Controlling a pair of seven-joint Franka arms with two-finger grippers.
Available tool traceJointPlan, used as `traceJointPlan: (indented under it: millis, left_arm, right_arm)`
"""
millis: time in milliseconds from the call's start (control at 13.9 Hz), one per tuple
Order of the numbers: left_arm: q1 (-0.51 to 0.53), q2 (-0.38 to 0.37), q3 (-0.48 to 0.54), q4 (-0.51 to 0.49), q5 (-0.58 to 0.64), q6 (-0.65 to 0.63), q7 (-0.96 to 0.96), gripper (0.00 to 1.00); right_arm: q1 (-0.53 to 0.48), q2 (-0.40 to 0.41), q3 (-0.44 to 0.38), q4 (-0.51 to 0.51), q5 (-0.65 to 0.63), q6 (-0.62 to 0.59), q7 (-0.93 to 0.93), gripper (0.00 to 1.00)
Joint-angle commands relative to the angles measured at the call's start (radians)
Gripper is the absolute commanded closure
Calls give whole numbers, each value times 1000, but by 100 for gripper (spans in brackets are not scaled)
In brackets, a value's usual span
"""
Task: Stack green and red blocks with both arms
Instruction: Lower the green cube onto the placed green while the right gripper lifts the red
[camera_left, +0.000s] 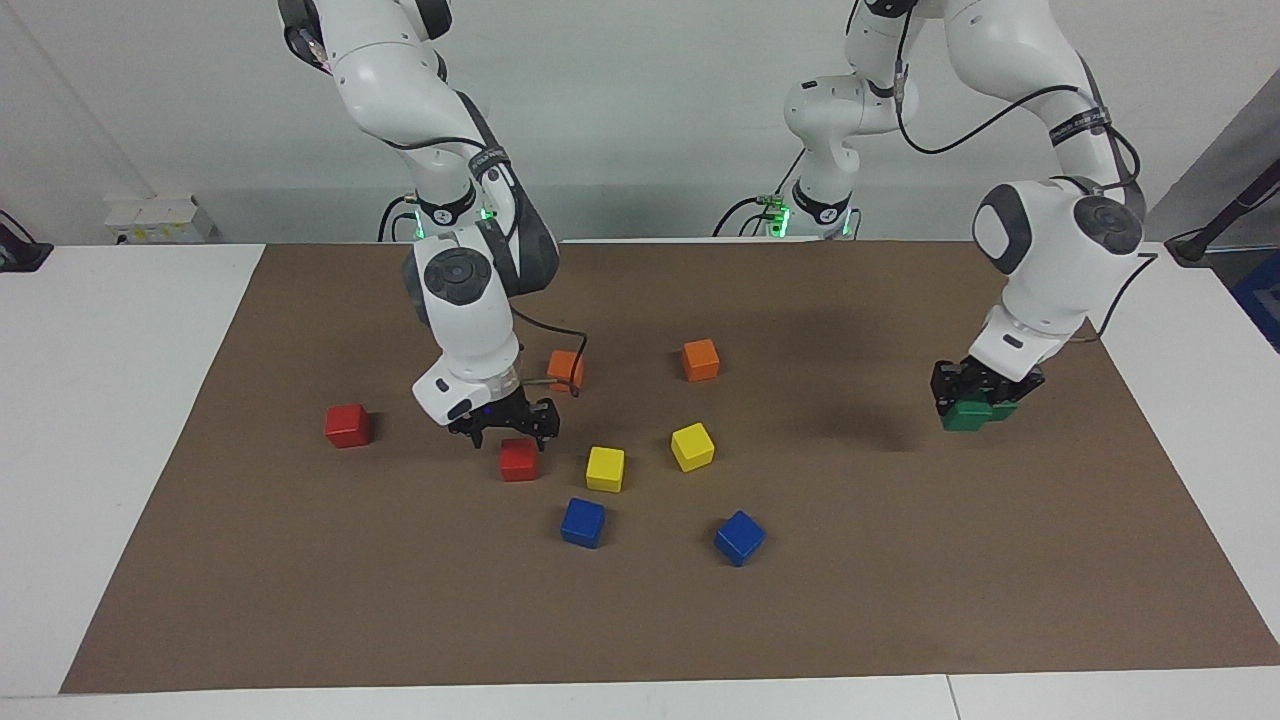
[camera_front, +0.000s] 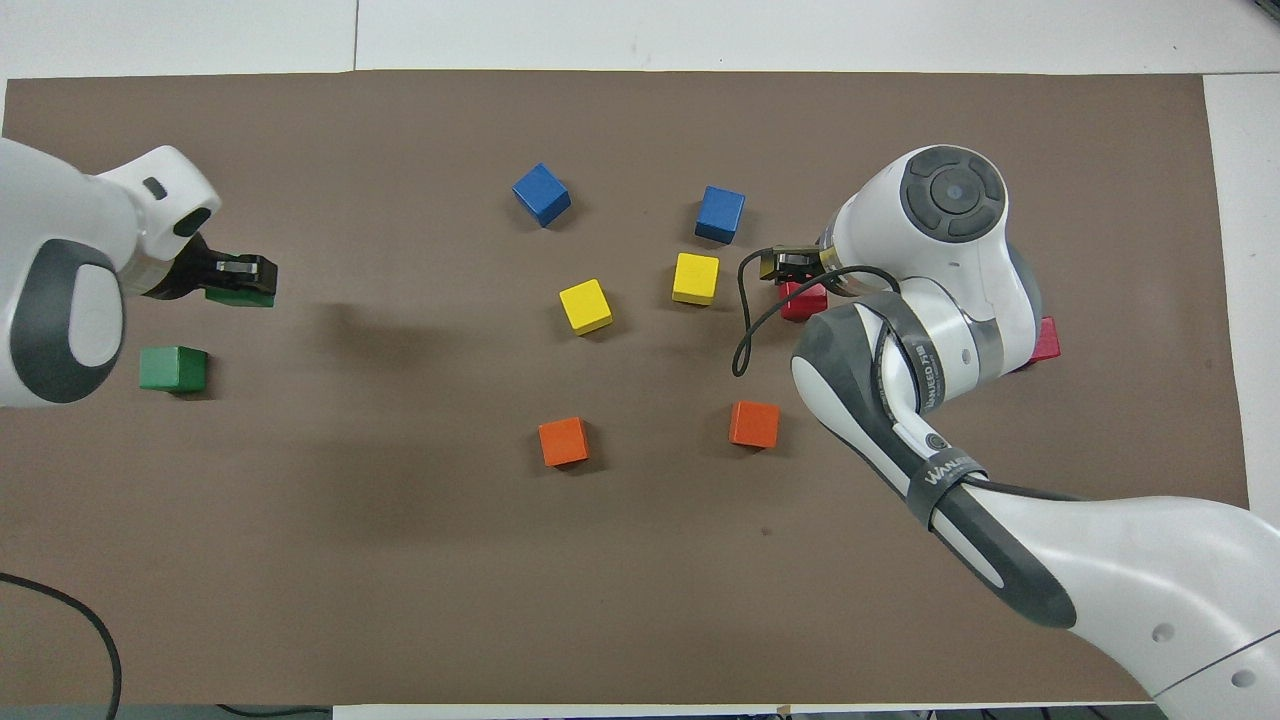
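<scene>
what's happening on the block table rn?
Both arms are mid-task stacking blocks. The left tool is shut on a green block, carried in the air beside the second green block at that arm's end of the mat. The right tool is open, just above a red block. The other red block lies untouched.

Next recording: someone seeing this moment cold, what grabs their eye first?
Probably the left gripper at the left arm's end of the table, shut on a green block carried in the air beside the second green block. Next, the right gripper with open fingers just above a red block, beside the yellow blocks.
</scene>
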Motion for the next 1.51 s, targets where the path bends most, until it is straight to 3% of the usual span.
traceJointPlan:
  millis: [0,863,935,1007,1223,1438]
  left_arm:
    - [59,-39,-13,-55,1,9,48,100]
    - [112,-34,-12,-181,-10,164,71,100]
    - [113,-33,-13,-187,-17,173,57,100]
    - [115,-33,-13,-194,-21,188,53,100]
    - [127,-28,-13,-210,-42,208,54,100]
    - [128,-27,-13,-213,-59,214,53,100]
  right_arm:
    - [-9,-8,7,-38,-14,40,28,0]
    - [-50,27,6,-73,-15,141,-27,0]
    - [-49,30,6,-70,-14,141,-26,4]
    - [-44,30,6,-68,-14,140,-25,21]
    - [-44,30,6,-65,-17,127,-27,98]
    - [-53,12,1,6,-44,-8,-50,100]
